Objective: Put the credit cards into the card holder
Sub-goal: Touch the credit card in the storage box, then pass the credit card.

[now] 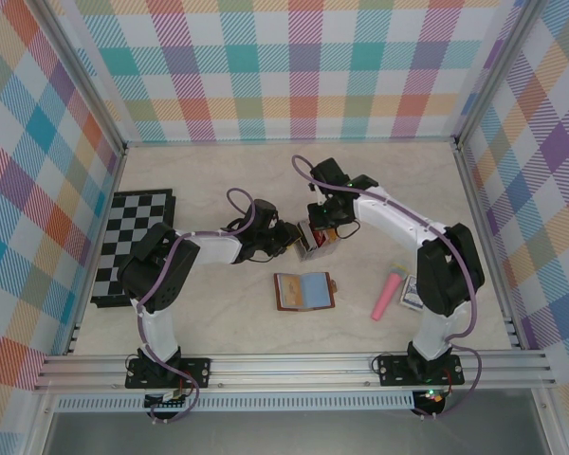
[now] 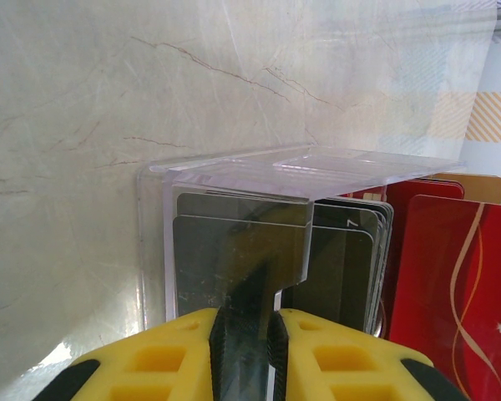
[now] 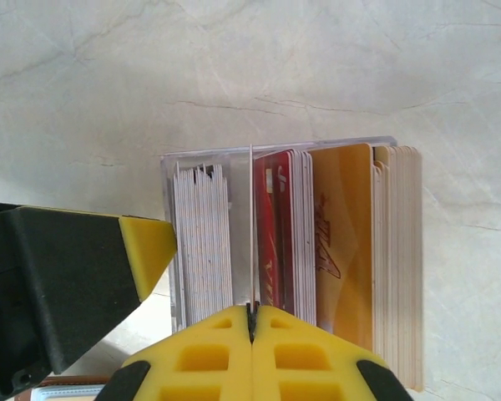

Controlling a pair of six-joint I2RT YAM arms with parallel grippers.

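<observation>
Bracing clear rack [image 2: 234, 171], left gripper [image 2: 244, 355] clamps its wall so right gripper [image 3: 252, 322], pinched shut lower-centre (card or divider [image 3: 250, 217], can't tell), can pull credit cards [image 3: 271, 234].

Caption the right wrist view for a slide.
Right gripper closed at the divider of a clear rack of upright cards, the left gripper's fingertip against the rack's side.

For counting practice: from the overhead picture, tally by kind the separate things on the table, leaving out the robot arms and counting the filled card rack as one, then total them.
Chessboard: 1
Clear card rack: 1
Brown card holder: 1
Pink stick-shaped object: 1
Small flat item: 1
Total: 5
</observation>
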